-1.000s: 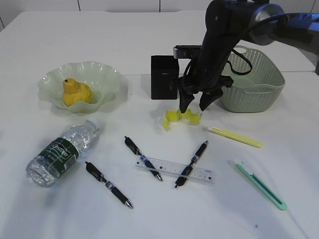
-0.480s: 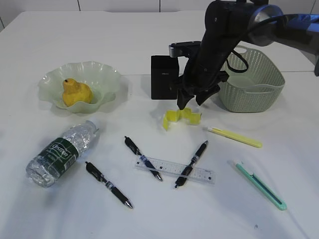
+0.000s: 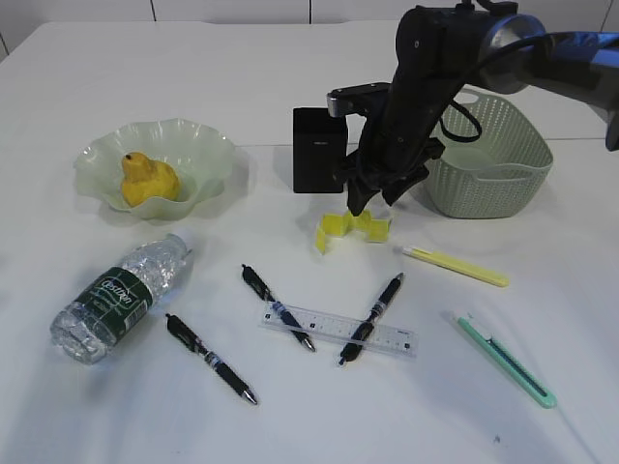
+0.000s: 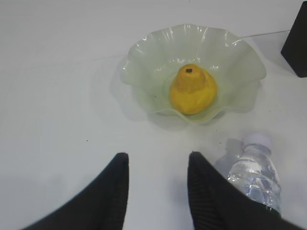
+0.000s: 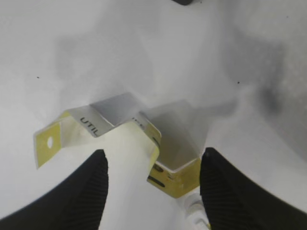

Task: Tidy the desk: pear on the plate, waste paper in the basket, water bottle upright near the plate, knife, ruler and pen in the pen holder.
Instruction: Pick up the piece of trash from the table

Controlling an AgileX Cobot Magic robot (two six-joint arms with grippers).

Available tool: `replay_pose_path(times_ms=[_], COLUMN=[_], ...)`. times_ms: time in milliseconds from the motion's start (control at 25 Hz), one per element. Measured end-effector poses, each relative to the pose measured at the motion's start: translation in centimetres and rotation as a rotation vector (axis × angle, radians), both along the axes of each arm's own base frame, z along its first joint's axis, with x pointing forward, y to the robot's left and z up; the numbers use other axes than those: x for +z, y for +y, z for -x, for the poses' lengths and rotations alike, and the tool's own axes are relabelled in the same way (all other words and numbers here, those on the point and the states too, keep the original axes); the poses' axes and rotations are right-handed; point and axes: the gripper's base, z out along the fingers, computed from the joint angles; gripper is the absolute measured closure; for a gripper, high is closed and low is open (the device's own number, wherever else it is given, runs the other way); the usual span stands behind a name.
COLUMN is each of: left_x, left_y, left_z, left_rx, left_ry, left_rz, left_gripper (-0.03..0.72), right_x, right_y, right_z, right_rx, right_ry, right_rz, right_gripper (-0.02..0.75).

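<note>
The zigzag yellow waste paper (image 3: 353, 227) lies on the desk (image 3: 542, 416) in front of the black pen holder (image 3: 317, 150). My right gripper (image 3: 373, 201) hangs just above it, open, with its fingers either side of one fold of the strip (image 5: 175, 177) and apart from it. The pear (image 3: 147, 179) sits in the green plate (image 3: 208, 145). Below the plate the water bottle (image 3: 121, 295) lies on its side. The clear ruler (image 3: 338, 331) lies among three black pens (image 3: 278, 307). The left gripper (image 4: 157, 160) is open over bare desk, short of the plate (image 4: 144, 48) and left of the bottle (image 4: 254, 175).
The green basket (image 3: 488, 155) stands right of the right arm. A slim yellow cutter (image 3: 456, 266) and a teal utility knife (image 3: 506, 358) lie at the front right. The left arm is outside the exterior view.
My right wrist has shifted slightly over the paper strip, jaws equally wide. Nothing on the desk has moved.
</note>
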Motion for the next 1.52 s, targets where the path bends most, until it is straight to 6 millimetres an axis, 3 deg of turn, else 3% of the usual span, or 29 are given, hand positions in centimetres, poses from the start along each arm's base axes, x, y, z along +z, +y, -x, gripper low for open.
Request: replay_pose_path(times_ms=[360, 1120, 1520], left_x=[0.0, 0.0, -0.2], left_y=[0.0, 0.0, 0.0], left_z=[0.0, 0.0, 0.1], left_rx=[0.000, 0.000, -0.001], left_ry=[0.001, 0.002, 0.026], left_rz=[0.000, 0.000, -0.002], left_gripper=[0.402, 0.402, 0.402], right_x=[-1.4, -1.4, -3.1], right_y=[0.0, -0.1, -0.1], right_z=[0.1, 0.0, 0.0], right_rx=[0.006, 0.048, 0.051], right_ry=[0.044, 0.036, 0.072], right_rz=[0.015, 0.036, 0.046], right_gripper=[0.288, 0.288, 0.289])
